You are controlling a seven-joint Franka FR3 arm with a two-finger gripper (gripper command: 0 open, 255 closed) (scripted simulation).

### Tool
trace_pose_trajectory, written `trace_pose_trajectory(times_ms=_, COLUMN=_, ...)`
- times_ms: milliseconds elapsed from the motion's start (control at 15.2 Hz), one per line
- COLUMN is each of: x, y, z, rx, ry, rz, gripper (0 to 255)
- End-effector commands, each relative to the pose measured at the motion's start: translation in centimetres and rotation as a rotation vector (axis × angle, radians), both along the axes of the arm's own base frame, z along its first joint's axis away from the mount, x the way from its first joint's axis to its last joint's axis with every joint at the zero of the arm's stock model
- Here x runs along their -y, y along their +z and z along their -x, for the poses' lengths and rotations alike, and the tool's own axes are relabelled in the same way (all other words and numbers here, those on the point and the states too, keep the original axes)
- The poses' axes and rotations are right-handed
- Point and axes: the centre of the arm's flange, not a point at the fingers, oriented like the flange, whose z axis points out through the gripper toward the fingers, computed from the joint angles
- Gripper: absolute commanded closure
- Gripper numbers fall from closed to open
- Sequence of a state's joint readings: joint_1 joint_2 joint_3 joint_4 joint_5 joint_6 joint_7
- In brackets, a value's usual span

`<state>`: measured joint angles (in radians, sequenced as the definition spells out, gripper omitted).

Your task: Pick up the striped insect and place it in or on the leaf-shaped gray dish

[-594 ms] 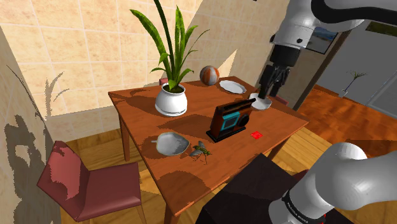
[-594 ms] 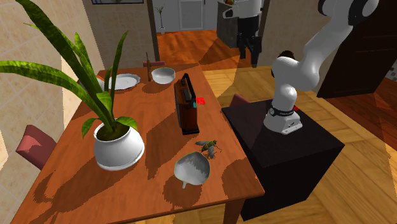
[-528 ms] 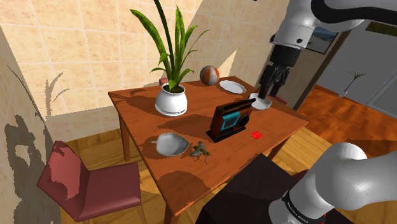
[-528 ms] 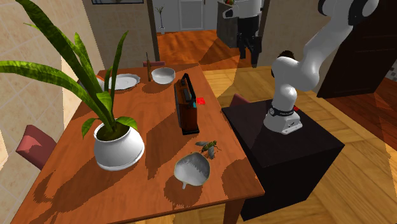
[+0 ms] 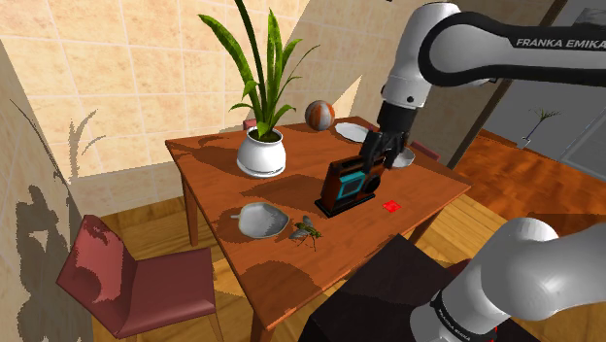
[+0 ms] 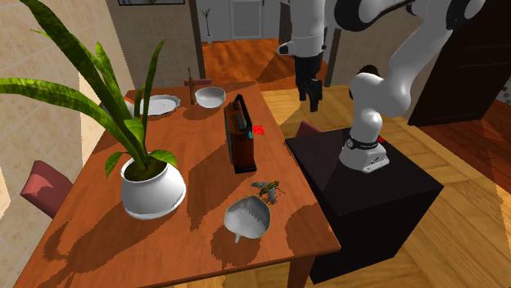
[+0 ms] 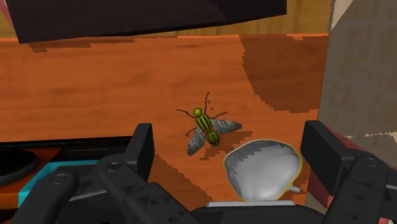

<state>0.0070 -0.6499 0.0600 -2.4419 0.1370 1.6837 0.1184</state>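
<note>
The striped insect [image 5: 305, 231] [image 6: 267, 188], yellow-green and black with grey wings, lies on the wooden table [image 5: 223, 160] near its front edge. The leaf-shaped grey dish [image 5: 260, 219] [image 6: 247, 216] sits right beside it, apart from it. My gripper [image 5: 377, 153] [image 6: 312, 92] hangs in the air off my side of the table, beside the radio, well away from both. In the wrist view the insect [image 7: 207, 129] and the dish [image 7: 264, 168] lie far below, between my open fingers [image 7: 141, 146], which hold nothing.
A dark radio [image 5: 350, 185] [image 6: 239, 131] stands upright mid-table. A white potted plant [image 5: 262, 153], a ball [image 5: 319, 115], a plate [image 5: 353, 132], a bowl [image 5: 402, 157] and a small red item [image 5: 391, 206] also sit there. A red chair [image 5: 117, 277] stands alongside.
The arm has swung toward the shoulder view's left and now hangs out to my side of the radio. Insect and dish have not moved.
</note>
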Motion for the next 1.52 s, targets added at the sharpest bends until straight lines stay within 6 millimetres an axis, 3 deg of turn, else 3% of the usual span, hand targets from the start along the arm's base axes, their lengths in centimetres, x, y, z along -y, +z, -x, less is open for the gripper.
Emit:
trace_pose_trajectory(times_ms=0, x=-0.5, y=-2.4, z=-1.5, rx=0.001, ry=-0.017, rz=0.012, gripper=0)
trace_pose_trajectory(times_ms=726, x=-2.8, y=-15.3, z=-7.9, rx=-0.004, ry=-0.108, rz=0.077, gripper=0)
trace_pose_trajectory(times_ms=1452, x=-3.6, y=-28.3, z=-14.5, rx=-0.009, ry=-0.200, rz=0.141, gripper=0)
